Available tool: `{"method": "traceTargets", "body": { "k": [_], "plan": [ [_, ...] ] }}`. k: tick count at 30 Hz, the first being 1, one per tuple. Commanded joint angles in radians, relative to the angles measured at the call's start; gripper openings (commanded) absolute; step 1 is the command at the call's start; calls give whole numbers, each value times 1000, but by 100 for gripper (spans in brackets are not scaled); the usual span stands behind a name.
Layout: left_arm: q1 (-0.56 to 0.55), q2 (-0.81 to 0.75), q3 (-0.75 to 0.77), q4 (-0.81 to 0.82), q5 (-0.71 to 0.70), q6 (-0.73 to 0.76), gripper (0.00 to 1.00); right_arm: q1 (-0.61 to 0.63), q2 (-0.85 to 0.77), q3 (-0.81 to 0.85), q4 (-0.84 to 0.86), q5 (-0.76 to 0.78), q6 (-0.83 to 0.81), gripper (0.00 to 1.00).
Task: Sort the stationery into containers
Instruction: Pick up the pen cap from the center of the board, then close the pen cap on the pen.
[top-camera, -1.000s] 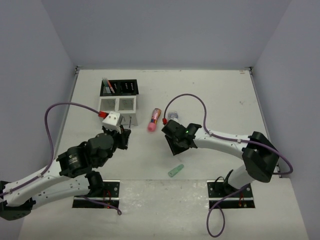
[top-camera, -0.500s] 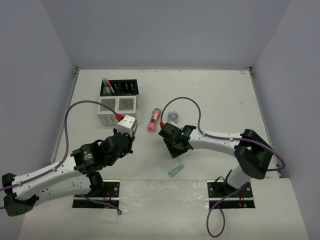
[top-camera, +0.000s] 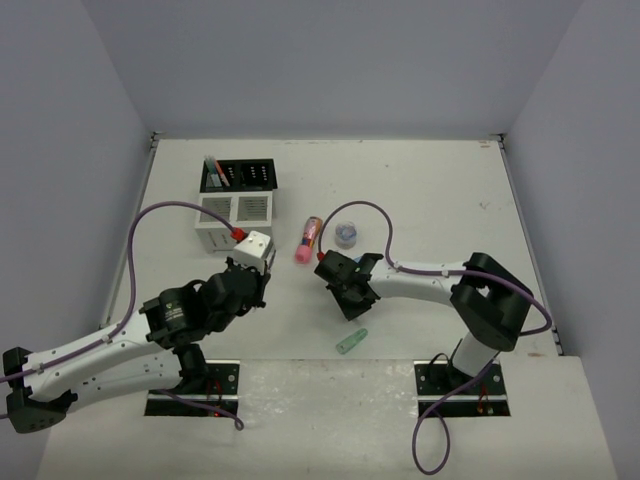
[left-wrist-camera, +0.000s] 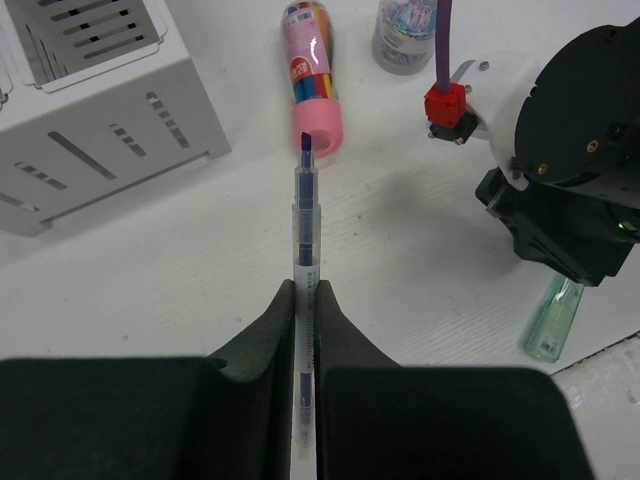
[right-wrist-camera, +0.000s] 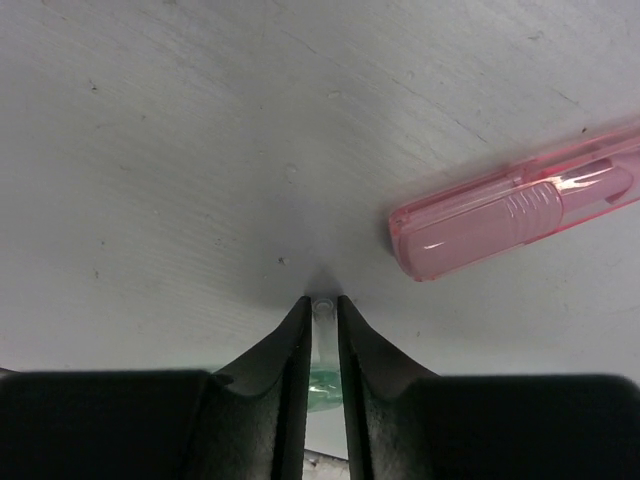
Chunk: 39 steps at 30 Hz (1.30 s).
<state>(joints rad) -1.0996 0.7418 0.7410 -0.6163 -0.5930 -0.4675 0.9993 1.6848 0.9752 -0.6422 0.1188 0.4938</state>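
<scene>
At the far left the rack (top-camera: 240, 175) holds a few pens already, and the white box (left-wrist-camera: 120, 130) stands joined in front of it. Compared with one second ago, the left gripper (left-wrist-camera: 303, 290) is still close before the box: it now lies only a little more to the right, and in the last half second it hardly moves. Its fingers are closed tight on a blue pen (left-wrist-camera: 305, 220), which lies nearly flat above the table. The pen's tip points at the pink cap of the tube (left-wrist-camera: 312, 70), not at the rack. I judge that this pen is lifted but not yet sorted, and the arm must turn back and stand it upright over a slot.

The roll (top-camera: 347, 235) is now fully in view, because the right arm folds in and its gripper (right-wrist-camera: 322, 300) sits a little nearer than before. Its fingers are almost together, low on the table, and they seem to close on a thin clear piece (right-wrist-camera: 322, 310). A pink capsule (right-wrist-camera: 510, 215) lies just beside it, not touching. A green capsule (top-camera: 352, 341) lies apart, near the table's front edge. The tube, the roll and both capsules are still outside the containers, so much of the sorting remains
</scene>
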Motion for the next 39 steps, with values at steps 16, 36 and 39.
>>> {"method": "traceTargets", "body": {
  "k": [16,36,39],
  "plan": [
    [1,-76,-11,105,136,12,0,-12,-476,14,-9,306,107,0],
    [-1,-3,-414,1433,800,-264,0,-18,-1133,-368,1075,-161,212,0],
    [-10,22,-404,1452,819,-272,0,-16,-1140,-392,1096,-198,186,0]
  ]
}}
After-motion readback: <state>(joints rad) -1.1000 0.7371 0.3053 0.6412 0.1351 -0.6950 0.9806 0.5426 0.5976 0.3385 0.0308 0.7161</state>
